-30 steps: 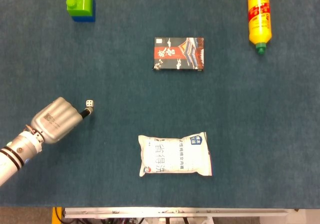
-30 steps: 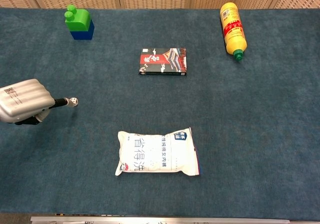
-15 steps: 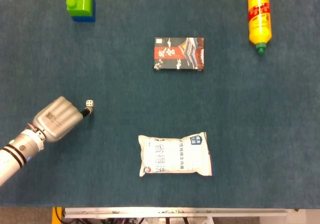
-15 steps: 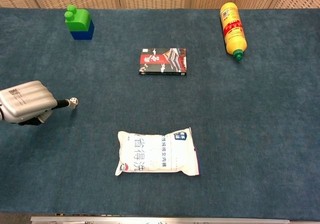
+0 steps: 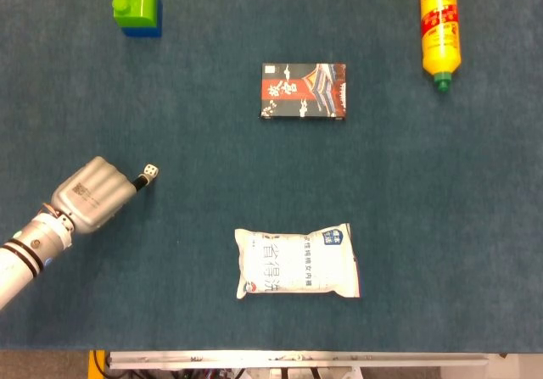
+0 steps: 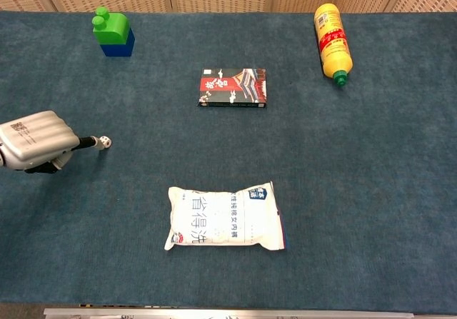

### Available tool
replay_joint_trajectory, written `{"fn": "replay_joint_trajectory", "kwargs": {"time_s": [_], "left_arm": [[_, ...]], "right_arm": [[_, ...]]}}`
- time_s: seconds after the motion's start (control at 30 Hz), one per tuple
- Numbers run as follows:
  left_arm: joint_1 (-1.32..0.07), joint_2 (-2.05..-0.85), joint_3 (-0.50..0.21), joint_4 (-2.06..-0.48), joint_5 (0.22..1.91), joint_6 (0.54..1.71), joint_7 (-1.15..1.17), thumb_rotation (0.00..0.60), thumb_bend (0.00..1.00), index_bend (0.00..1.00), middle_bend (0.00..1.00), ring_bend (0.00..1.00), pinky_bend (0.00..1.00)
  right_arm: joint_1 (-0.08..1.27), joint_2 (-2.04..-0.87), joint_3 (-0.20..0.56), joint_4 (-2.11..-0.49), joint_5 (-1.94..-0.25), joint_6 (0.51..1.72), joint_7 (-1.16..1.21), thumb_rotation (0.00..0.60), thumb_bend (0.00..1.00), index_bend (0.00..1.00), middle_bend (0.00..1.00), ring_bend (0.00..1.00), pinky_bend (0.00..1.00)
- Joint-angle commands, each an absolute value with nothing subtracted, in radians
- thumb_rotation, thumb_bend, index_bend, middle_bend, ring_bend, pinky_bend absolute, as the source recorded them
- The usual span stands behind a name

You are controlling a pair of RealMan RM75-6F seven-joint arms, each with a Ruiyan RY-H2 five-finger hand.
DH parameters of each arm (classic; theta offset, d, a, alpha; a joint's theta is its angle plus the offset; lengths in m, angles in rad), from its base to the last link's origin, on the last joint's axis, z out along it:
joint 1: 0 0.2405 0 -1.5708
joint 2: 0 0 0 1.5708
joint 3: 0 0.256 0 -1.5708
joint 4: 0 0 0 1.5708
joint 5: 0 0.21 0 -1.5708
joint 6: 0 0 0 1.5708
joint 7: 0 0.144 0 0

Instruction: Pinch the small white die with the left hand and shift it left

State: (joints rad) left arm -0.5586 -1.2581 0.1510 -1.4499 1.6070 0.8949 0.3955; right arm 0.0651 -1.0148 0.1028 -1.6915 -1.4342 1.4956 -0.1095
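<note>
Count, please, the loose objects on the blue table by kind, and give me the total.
Die: 1, by the left hand
Toy block, green on blue: 1
Dark printed box: 1
Yellow bottle: 1
White pouch: 1
Total: 5
</note>
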Motion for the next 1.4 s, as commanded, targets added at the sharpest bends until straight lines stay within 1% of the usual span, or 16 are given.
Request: {"fn": "replay_joint_trajectory", "kwargs": {"time_s": [0.03,0.67,1.0,1.23,1.3,1.4], "left_arm": [[-0.559,-1.261,0.149,-1.449,1.606,0.896,0.396,0.6,0.91,0.2,1.0,0.92,1.0],[-0.578,-1.275,0.121,-1.439,1.577,0.88,0.428,0.6,0.91,0.2,1.0,0.92,1.0],[-0.589,-1.254,0.106,-1.465,1.562,0.881,0.455,0.6,0.91,0.2,1.0,0.92,1.0],[-0.582,-1.233,0.091,-1.5,1.552,0.915,0.452,0.6,0.91,0.2,1.0,0.92,1.0],[-0.568,-1.224,0.086,-1.514,1.549,0.945,0.436,0.6,0.91,0.2,1.0,0.92,1.0],[-0.528,-1.203,0.082,-1.536,1.551,1.024,0.39,0.6,0.91,0.2,1.0,0.91,1.0]], "right_arm": [[0.065,-1.014,0.104,-1.691,-1.434,1.496,-0.109,0.6,0.47,0.36,0.39,0.37,0.47],[0.063,-1.007,0.102,-1.695,-1.439,1.498,-0.098,0.6,0.47,0.36,0.39,0.37,0.47],[0.065,-1.01,0.1,-1.693,-1.438,1.491,-0.1,0.6,0.47,0.36,0.39,0.37,0.47],[0.066,-1.009,0.1,-1.694,-1.438,1.489,-0.098,0.6,0.47,0.36,0.39,0.37,0.47],[0.065,-1.008,0.1,-1.695,-1.438,1.491,-0.097,0.6,0.47,0.36,0.39,0.37,0.47],[0.063,-1.005,0.101,-1.696,-1.439,1.496,-0.094,0.6,0.48,0.36,0.39,0.37,0.47]]}}
